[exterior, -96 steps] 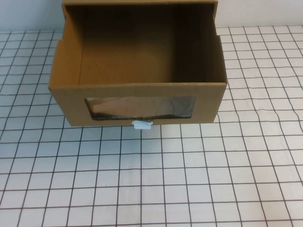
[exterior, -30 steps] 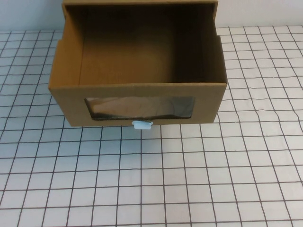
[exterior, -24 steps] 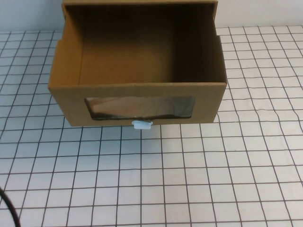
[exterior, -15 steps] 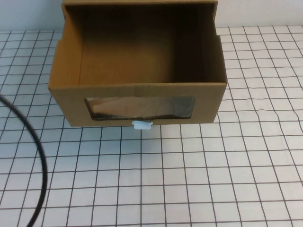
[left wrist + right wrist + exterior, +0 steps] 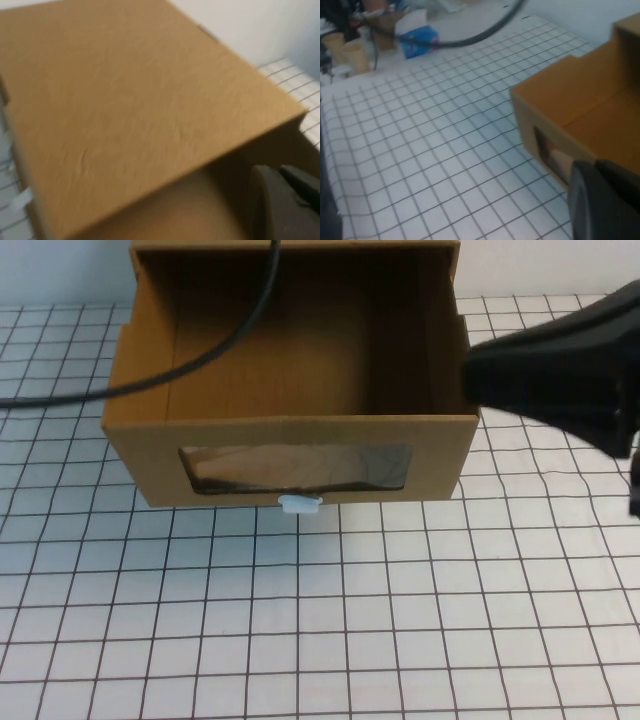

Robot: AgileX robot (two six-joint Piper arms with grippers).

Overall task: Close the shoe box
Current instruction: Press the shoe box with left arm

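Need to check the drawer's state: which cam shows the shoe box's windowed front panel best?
High view: the shoe box faces it squarely, drawer pulled out, window and white pull tab clear. Right wrist view catches the front at an angle. Left wrist view shows only the box's top. In the high view, only the right gripper is visible.

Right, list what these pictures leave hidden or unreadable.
- Left gripper: outside the high view, where only a black cable crosses the shoe box; the left wrist view is filled by blurred cardboard.
- Right gripper: a dark blurred shape at the drawer's right corner; finger state unreadable.
- Drawer contents: dim behind the window.
- Box rear: cut off by the high view's top edge.
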